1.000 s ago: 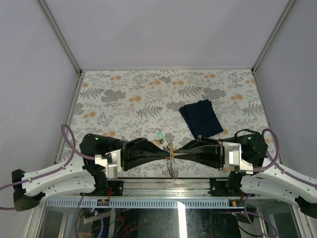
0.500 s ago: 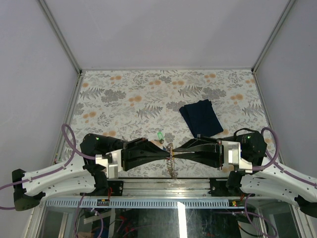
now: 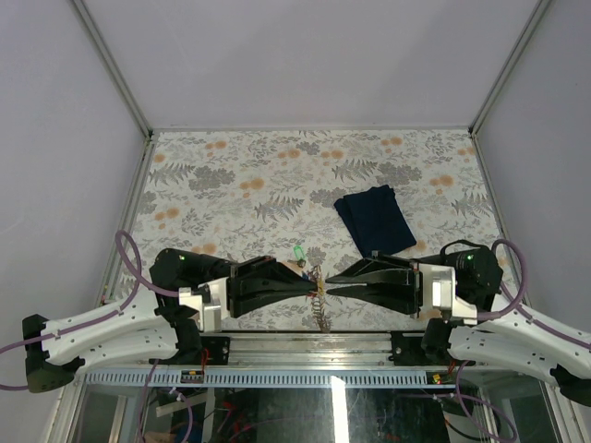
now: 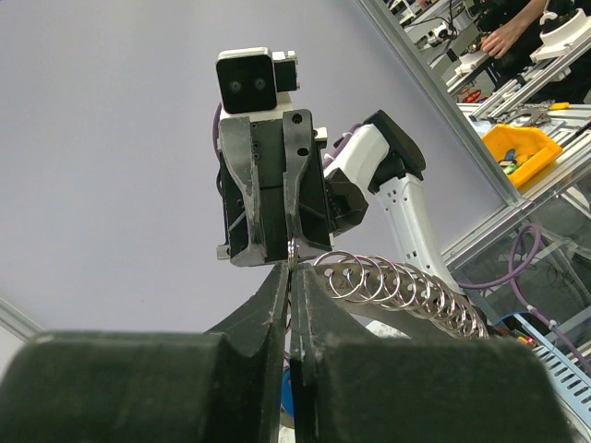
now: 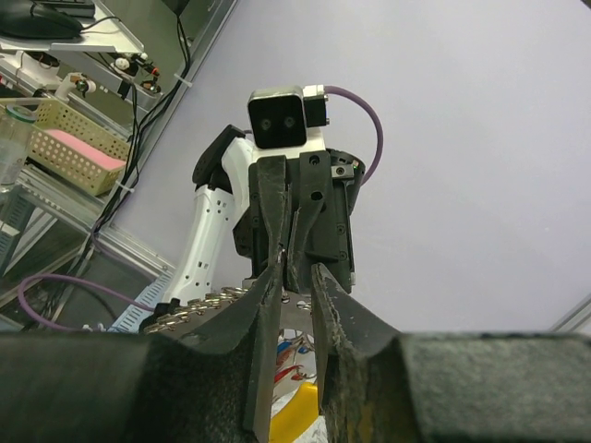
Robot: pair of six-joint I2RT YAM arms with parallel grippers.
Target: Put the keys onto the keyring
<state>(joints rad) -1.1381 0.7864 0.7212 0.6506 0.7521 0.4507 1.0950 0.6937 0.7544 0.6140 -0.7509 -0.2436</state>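
Both grippers are almost tip to tip above the table's near edge. My left gripper [image 3: 312,285] is shut on one thin loop of the keyring [image 3: 319,310], whose silvery chain of rings [image 4: 399,282] hangs down from the tips [image 4: 294,268]. My right gripper [image 3: 330,283] faces it with its jaws a little apart [image 5: 295,269]; its fingertips stand just short of the left gripper's tips and the gap holds nothing. Below that gap hang the keyring's yellow tag [image 5: 297,415] and its red and blue tags [image 5: 294,353]. One of the keys, with a green tag [image 3: 298,252], lies on the patterned table just behind the grippers.
A dark navy folded cloth [image 3: 375,220] lies on the table right of centre, behind my right arm. A metal rail [image 3: 305,345] runs along the near edge below the grippers. Grey walls close the table in on three sides.
My right gripper's jaws have spread slightly and its tips have drawn back a little to the right. The left gripper keeps its grip on the keyring and has not moved.
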